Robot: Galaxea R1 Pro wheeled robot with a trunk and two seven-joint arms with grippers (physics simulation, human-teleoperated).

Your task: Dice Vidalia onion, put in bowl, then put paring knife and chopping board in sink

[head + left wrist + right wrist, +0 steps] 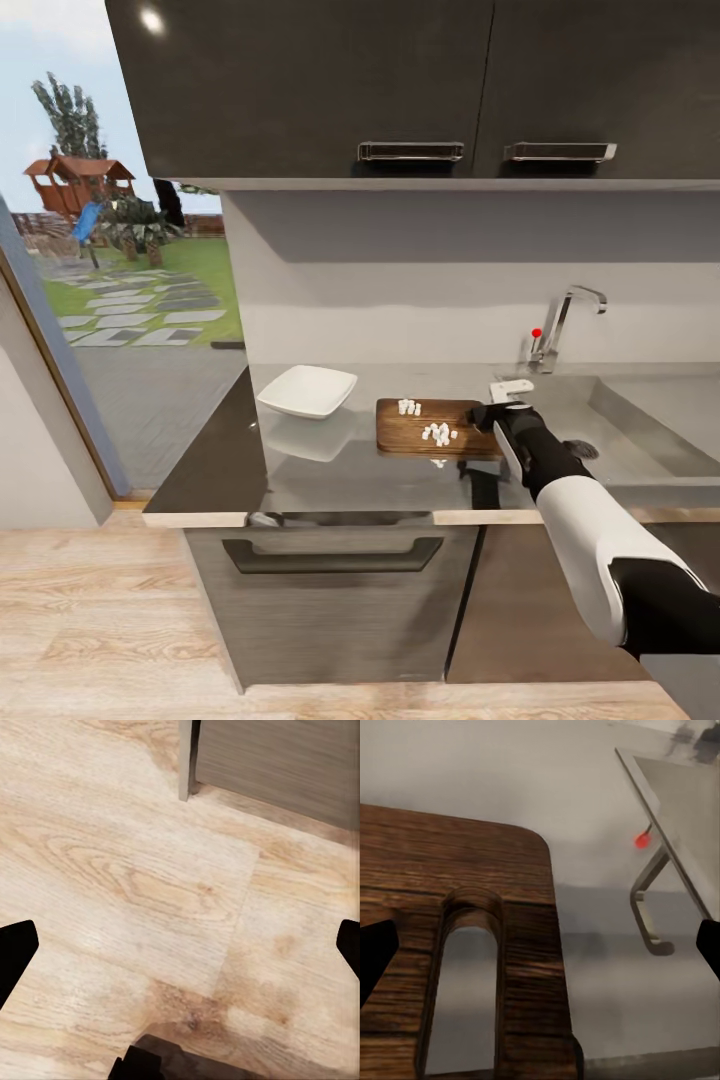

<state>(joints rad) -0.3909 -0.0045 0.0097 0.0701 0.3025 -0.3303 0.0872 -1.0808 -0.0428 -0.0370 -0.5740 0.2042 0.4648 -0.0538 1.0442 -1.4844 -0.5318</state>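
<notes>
The chopping board (425,428) lies flat on the dark glossy bench (215,455), its right end just beside the sink's drainboard. White diced onion pieces (437,433) sit on the board in two small clusters, one near the far edge and one toward the middle, and their reflection shows in the bench just off the board's near edge. The white squarish bowl (308,390) stands on the bench just left of the board, apart from it, and holds nothing that can be made out.

The right hand (505,397) hovers at the board's right end, its arm reaching in from the near right. In the right wrist view its dark fingertips (376,952) stand wide apart, open with nothing between them, and the board's handle slot (465,982) lies directly below, with the grey drainboard beyond. A reflection of the tap with its red knob shows on that steel surface.

The sink (640,420) runs off to the right, its round drain (580,449) visible past the arm, and the chrome tap (565,325) with a red knob rises at its far edge.

The left hand (180,952) points down at the pale wood floor (135,885) near a grey cabinet base, its fingertips spread open and empty.
</notes>
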